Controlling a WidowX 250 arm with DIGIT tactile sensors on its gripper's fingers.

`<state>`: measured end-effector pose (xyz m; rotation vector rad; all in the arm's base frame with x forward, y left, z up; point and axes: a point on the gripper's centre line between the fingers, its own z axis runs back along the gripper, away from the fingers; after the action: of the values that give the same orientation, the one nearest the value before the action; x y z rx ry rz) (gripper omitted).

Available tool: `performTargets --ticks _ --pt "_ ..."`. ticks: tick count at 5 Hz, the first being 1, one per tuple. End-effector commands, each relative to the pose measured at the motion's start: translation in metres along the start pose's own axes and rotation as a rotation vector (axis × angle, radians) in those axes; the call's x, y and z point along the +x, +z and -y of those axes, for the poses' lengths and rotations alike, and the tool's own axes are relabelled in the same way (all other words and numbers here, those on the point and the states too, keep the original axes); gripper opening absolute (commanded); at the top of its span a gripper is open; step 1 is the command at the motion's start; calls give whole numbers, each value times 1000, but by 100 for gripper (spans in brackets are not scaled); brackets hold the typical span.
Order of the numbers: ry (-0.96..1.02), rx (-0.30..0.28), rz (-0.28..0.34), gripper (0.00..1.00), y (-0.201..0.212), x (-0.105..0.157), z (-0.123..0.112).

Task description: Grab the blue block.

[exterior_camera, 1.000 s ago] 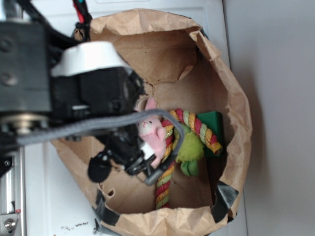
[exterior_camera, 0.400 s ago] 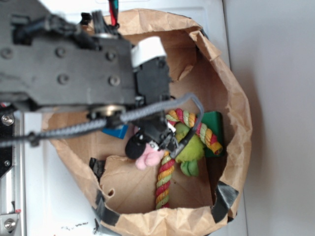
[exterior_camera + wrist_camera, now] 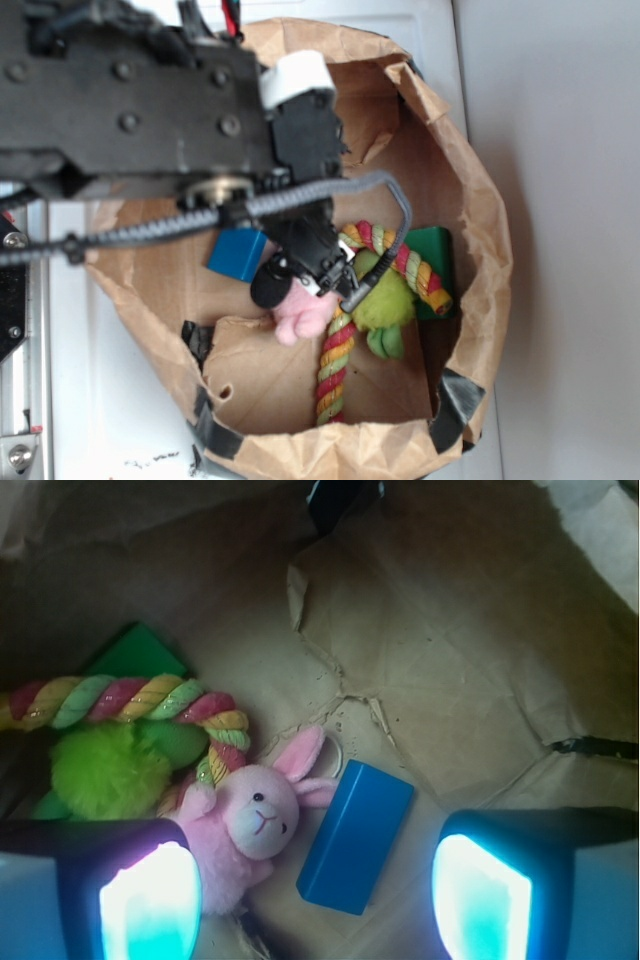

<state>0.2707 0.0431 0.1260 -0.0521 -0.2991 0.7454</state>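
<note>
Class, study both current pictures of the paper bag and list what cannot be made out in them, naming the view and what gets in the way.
- Blue block, exterior view: mostly covered by the robot arm; only one end shows.
- Pink plush bunny, exterior view: head hidden behind the gripper.
- Dark green block, wrist view: largely behind the rope toy.
- Fingers, wrist view: cut off by the bottom edge, glowing and blurred.

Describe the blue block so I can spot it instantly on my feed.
Look on the floor of the brown paper bag. Beside the pink plush bunny, on the side away from the rope toy, lies the blue block: smooth, rectangular, bright blue, unlike the dark green block.
</note>
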Motion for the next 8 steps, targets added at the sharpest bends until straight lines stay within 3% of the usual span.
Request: performTargets --ticks 1,3,6,8 --pt "11 -28 44 100 14 12 -6" --pt "11 -28 44 100 14 12 -6" --pt "67 -60 38 100 -27 37 -29" --pt "50 -54 71 100 -33 21 -37"
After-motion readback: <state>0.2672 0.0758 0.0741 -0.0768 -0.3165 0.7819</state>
